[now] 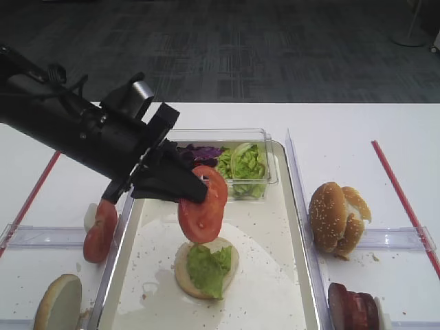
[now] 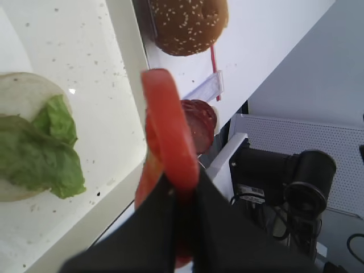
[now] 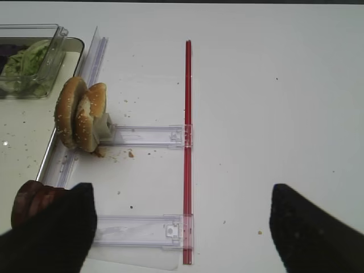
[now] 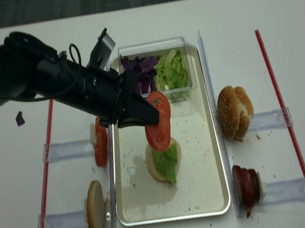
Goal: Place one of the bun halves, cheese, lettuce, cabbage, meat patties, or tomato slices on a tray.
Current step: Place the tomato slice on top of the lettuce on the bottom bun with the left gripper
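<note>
My left gripper point(image 1: 197, 190) is shut on a red tomato slice point(image 1: 203, 206) and holds it upright on edge over the tray point(image 1: 289, 275). Just below the slice, on the tray, lies a bun half point(image 1: 184, 269) topped with lettuce point(image 1: 208, 267). The left wrist view shows the tomato slice point(image 2: 170, 131) pinched between the black fingers point(image 2: 148, 227), with the lettuce-topped bun half point(image 2: 23, 96) to its left. My right gripper point(image 3: 182, 227) hangs open over bare table right of the tray. No cheese is in view.
More tomato slices point(image 1: 100, 230) and a bun half point(image 1: 58, 302) stand left of the tray. Bun halves point(image 1: 333, 218) and meat patties point(image 1: 354, 306) stand to its right. A clear box point(image 1: 271, 168) at the tray's far end holds cabbage point(image 1: 199, 151) and lettuce point(image 1: 244, 165).
</note>
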### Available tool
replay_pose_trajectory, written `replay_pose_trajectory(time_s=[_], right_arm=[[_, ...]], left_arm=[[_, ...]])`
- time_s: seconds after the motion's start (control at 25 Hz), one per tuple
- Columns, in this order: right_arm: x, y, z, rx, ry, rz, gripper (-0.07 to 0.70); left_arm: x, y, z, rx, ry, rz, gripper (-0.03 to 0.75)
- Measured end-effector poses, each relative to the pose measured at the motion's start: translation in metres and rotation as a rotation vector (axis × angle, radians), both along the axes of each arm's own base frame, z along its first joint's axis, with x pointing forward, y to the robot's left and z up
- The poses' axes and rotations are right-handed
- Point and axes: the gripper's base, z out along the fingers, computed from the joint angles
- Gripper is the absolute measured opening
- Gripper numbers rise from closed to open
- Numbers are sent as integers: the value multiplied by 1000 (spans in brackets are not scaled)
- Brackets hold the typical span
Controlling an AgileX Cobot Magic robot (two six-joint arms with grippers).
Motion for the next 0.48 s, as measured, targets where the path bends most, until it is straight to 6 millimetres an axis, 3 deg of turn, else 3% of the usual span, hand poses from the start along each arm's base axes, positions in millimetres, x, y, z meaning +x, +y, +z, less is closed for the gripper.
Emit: replay_pose_trajectory(time_s=[0.48], right_arm=[[0, 0, 0, 0, 0, 0, 633]], left_arm=[[11, -4, -40, 17, 125, 30, 5]])
